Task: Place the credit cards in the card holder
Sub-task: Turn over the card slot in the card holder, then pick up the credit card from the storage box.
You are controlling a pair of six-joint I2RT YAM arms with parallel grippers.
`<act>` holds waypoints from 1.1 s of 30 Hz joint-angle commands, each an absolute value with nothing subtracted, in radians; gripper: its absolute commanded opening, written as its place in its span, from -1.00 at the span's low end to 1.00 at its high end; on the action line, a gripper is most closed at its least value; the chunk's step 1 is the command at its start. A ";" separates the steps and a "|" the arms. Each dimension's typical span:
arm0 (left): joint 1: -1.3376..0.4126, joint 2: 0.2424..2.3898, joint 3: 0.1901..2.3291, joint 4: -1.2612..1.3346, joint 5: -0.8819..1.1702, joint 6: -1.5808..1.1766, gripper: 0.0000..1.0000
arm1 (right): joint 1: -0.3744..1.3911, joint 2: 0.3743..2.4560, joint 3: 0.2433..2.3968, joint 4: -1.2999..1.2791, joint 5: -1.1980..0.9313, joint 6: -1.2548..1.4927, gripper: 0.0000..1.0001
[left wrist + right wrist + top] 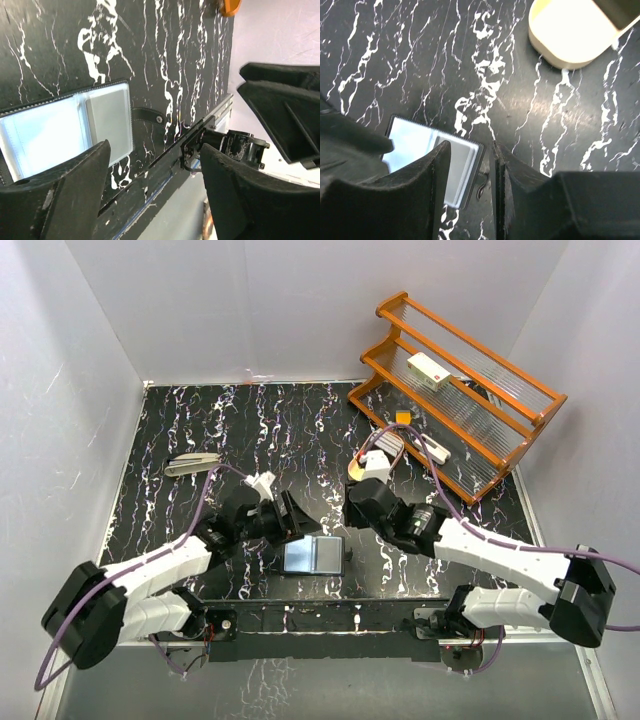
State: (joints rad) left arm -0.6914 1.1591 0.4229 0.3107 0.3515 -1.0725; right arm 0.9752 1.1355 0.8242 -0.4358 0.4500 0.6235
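Observation:
The black card holder [312, 555] lies open on the marbled table, its pale blue-grey inner faces up. It also shows in the left wrist view [50, 135] and the right wrist view [415, 142]. A grey card sleeve lies on its right half, also in the left wrist view [107, 120]. My left gripper [285, 515] is just above and left of the holder, wide open and empty [154, 150]. My right gripper [352, 508] hovers above the holder's right edge, its jaws a narrow gap apart [470, 147], with nothing clearly between them.
A cream oval-ended tray [372, 465] [565, 35] lies behind the right gripper. A wooden rack [470, 410] at the back right holds a white box [430, 370]. A grey stapler-like thing [192, 464] lies at the left. White walls enclose the table.

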 commanded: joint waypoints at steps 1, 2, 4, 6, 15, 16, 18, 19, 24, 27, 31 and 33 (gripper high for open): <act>-0.695 1.033 0.500 0.075 0.236 -0.925 0.51 | 0.918 1.194 0.918 -0.376 0.454 0.450 -0.27; -0.695 1.014 0.513 0.045 0.222 -0.910 0.68 | 0.896 1.220 0.939 -0.376 0.437 0.422 -0.26; -0.695 0.982 0.541 -0.013 0.208 -0.874 0.96 | 0.855 1.282 0.999 -0.396 0.425 0.380 -0.26; -0.695 0.955 0.568 -0.074 0.192 -0.838 0.97 | 0.822 1.331 1.051 -0.393 0.415 0.315 -0.25; -0.695 0.848 0.701 -0.316 0.122 -0.681 0.97 | 0.622 1.537 1.276 -0.419 0.359 0.053 -0.16; -0.695 0.840 0.716 -0.333 0.120 -0.661 0.97 | 0.600 1.556 1.300 -0.424 0.361 0.036 -0.15; -0.695 0.824 0.747 -0.385 0.112 -0.623 0.97 | 0.554 1.603 1.342 -0.434 0.347 0.005 -0.13; -0.695 0.817 0.762 -0.405 0.105 -0.602 0.97 | 0.534 1.628 1.361 -0.439 0.330 -0.008 -0.12; -0.695 0.769 0.806 -0.471 0.050 -0.510 0.97 | 0.491 1.750 1.441 -0.484 0.337 -0.075 -0.07; -0.695 0.736 0.791 -0.480 0.014 -0.482 0.97 | 0.477 1.830 1.487 -0.518 0.361 -0.104 -0.05; -0.695 0.693 0.775 -0.469 0.000 -0.476 0.97 | 0.459 1.877 1.521 -0.524 0.362 -0.155 0.06; -0.695 0.678 0.772 -0.465 -0.011 -0.470 0.97 | 0.451 1.893 1.537 -0.533 0.360 -0.173 0.10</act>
State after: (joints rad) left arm -0.6914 0.7139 0.7738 -0.4500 0.0284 -0.5125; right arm 0.4686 1.8900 1.4582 -0.5247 0.3447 -0.0982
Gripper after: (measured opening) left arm 0.984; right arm 0.536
